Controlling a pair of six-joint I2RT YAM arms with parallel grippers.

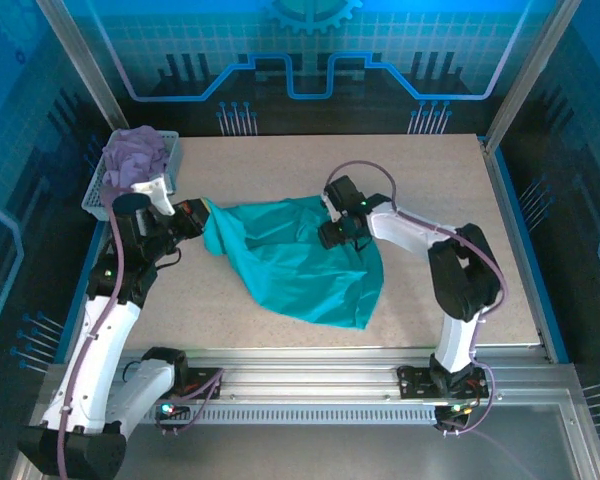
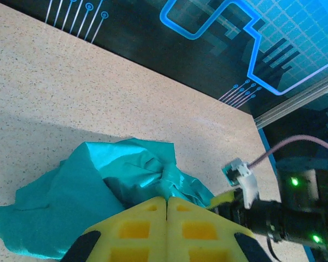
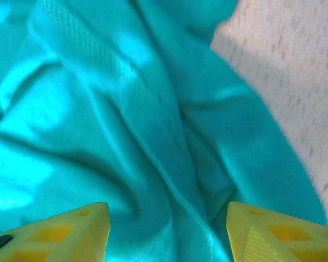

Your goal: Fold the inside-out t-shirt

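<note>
So the crumpled teal soft-cloth t-shirt [image 1: 300, 262] sits in a loose heap around the middle of the top view. It's spread on the speckled beige tabletop [image 1: 430, 180], wider toward the lower right and tapering to a point on its left. The left gripper [image 1: 202, 214] is right at that left point. In the left wrist view its yellow fingers [image 2: 142, 229] are pressed flat together at the bottom edge, and a ridge of the shirt runs straight into their tips, so it looks pinched there. The right gripper [image 1: 332, 233] is at the shirt's upper right edge. In its wrist view the two yellow fingertips [image 3: 65, 234] stand well apart in the bottom corners, with rumpled teal folds between and beyond them. Upper left of the top view, a light blue plastic mesh basket [image 1: 98, 195] holds a bunched lavender cloth garment [image 1: 138, 155].
</note>
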